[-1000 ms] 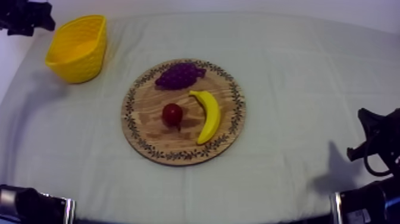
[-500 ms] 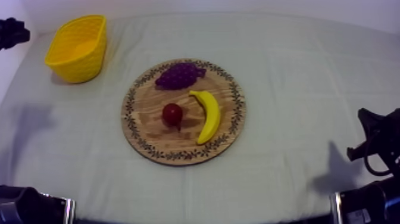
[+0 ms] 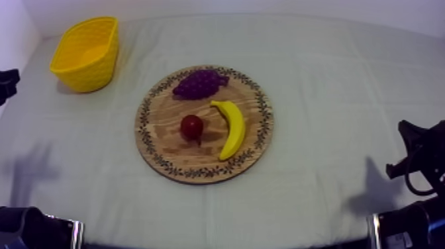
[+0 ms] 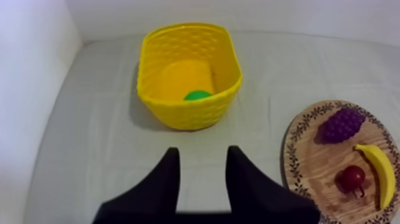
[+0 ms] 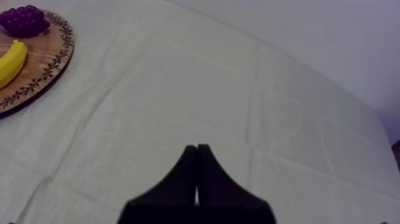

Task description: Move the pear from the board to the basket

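The pear (image 4: 197, 95) sits inside the yellow basket (image 4: 190, 114) at the far left of the surface (image 3: 331, 99), a green patch low against the basket's near wall. The left jaws stand partly open with nothing between them, above bare cloth on the near side of the basket. The round wooden board (image 3: 164, 144) lies in the middle, carrying a bunch of grapes (image 3: 200, 84) at its far edge, a banana (image 3: 232, 129) on its right side and a small red fruit (image 3: 192, 126) left of the banana. The right jaws are pressed together in a narrow wedge, holding nothing, over the cloth right of the board.
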Robot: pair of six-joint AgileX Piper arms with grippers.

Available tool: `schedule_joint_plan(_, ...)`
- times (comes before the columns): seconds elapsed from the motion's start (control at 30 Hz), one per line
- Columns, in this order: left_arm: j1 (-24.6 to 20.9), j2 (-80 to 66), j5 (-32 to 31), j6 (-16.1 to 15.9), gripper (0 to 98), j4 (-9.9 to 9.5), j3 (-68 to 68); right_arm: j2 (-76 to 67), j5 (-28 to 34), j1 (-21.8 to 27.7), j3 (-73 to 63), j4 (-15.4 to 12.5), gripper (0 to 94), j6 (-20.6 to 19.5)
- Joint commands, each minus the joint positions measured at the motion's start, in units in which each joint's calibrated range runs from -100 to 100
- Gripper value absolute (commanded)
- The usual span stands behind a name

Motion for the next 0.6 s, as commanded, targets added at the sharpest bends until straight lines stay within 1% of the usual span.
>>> schedule_joint_plan(0.0, 0.0, -6.8, -2.2, -0.5, 26.8, 0.98, 5.8, 0.0, 0.0, 0.0, 0.0, 0.0, 0.4, 0.0)
schedule_joint_plan(0.07, 0.0, -10.8, -3.7, -0.8, 24.0, 1.88, 9.9, 0.0, 0.0, 0.0, 0.0, 0.0, 0.4, 0.0)
schedule_joint_plan(0.17, -0.1, -15.9, -5.0, -0.4, 19.9, 2.44, 15.5, 0.0, 0.0, 0.0, 0.0, 0.0, 0.4, 0.0)
schedule_joint_plan(0.47, -0.3, -26.8, -8.2, 2.5, 3.8, 2.7, 29.2, 0.0, 0.0, 0.0, 0.0, 0.0, 0.4, 0.0)
schedule_joint_plan(0.53, -0.2, -29.2, -9.0, 2.9, 1.9, 3.01, 32.4, 0.0, 0.0, 0.0, 0.0, 0.0, 0.4, 0.0)
schedule_joint_plan(0.57, -0.1, -30.6, -9.2, 3.4, 1.4, 2.72, 33.7, 0.0, 0.0, 0.0, 0.0, 0.0, 0.4, 0.0)
